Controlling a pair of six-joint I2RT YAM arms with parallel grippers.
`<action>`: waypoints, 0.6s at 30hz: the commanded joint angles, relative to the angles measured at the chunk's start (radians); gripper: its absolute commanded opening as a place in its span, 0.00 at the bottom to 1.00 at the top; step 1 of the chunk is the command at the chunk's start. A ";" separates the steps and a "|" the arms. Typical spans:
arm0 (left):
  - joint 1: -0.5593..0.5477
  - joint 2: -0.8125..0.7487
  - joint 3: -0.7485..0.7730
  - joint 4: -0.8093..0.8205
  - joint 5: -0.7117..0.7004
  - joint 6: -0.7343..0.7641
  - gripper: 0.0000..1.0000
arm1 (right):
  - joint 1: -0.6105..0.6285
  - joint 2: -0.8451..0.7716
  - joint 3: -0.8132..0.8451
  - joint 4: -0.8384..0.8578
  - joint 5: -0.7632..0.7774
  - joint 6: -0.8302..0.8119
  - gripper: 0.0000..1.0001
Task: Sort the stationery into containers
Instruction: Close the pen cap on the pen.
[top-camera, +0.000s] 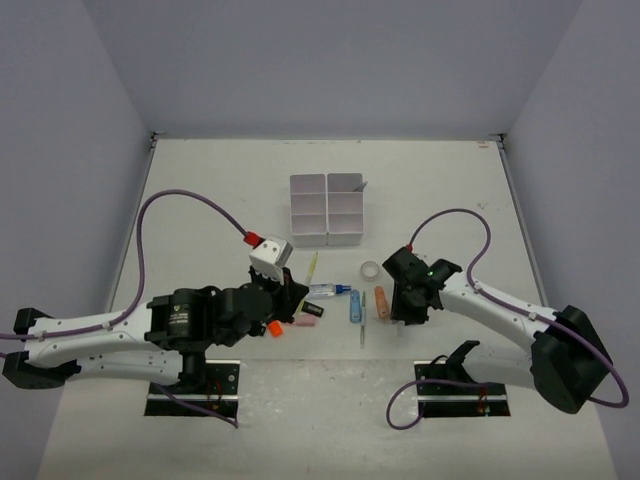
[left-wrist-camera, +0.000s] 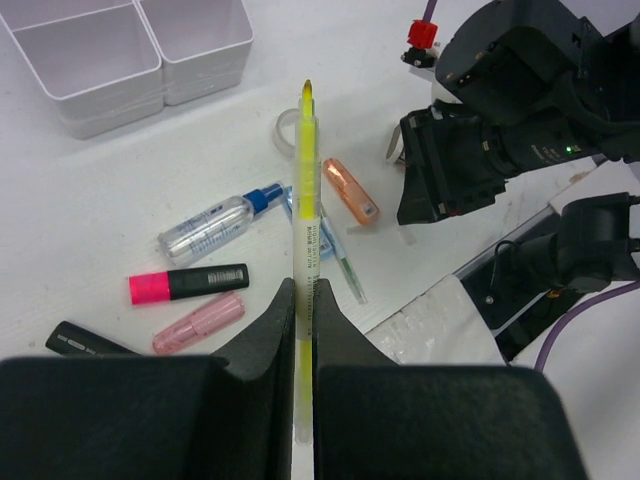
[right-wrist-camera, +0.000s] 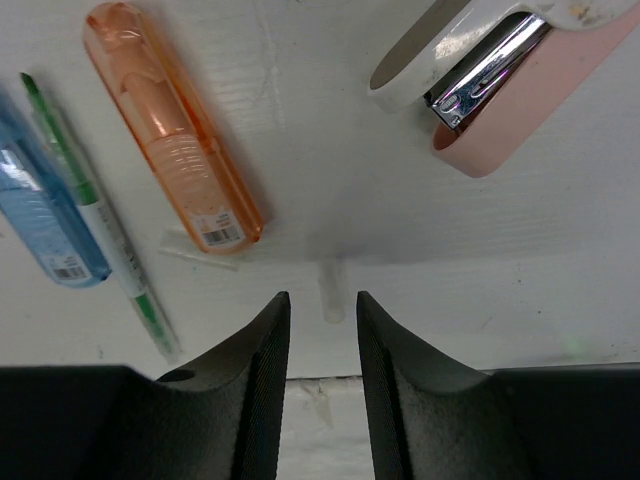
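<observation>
Top view: the tray (top-camera: 327, 210) is sitting upper centre on the surface (top-camera: 220, 200). Left wrist: the left pincer (left-wrist-camera: 304, 300) is gripping a yellow pen (left-wrist-camera: 308, 200) mid-frame, which probably needs carrying up-left to a compartment. Right wrist: the right pincer (right-wrist-camera: 323, 312) is hanging open, empty, over a clear stick (right-wrist-camera: 331, 292).

Lighting was bright, even and diffuse from above — shadows on the white table (top-camera: 200, 190) were faint and short. Top view was sharp edge to edge. Wrist views held the tabletop crisp, the near black fingers (right-wrist-camera: 255, 400) dark and slightly soft — a small glint on the stapler (right-wrist-camera: 478, 78) metal.
</observation>
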 joint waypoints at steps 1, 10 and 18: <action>0.000 0.009 -0.020 0.021 -0.002 0.052 0.00 | 0.020 0.058 -0.014 0.052 0.019 0.040 0.34; 0.000 -0.022 -0.046 0.041 0.021 0.050 0.00 | 0.035 0.122 0.021 0.018 0.012 0.039 0.29; 0.000 -0.060 -0.050 0.059 0.044 0.070 0.00 | 0.033 0.125 0.021 0.019 -0.007 0.043 0.28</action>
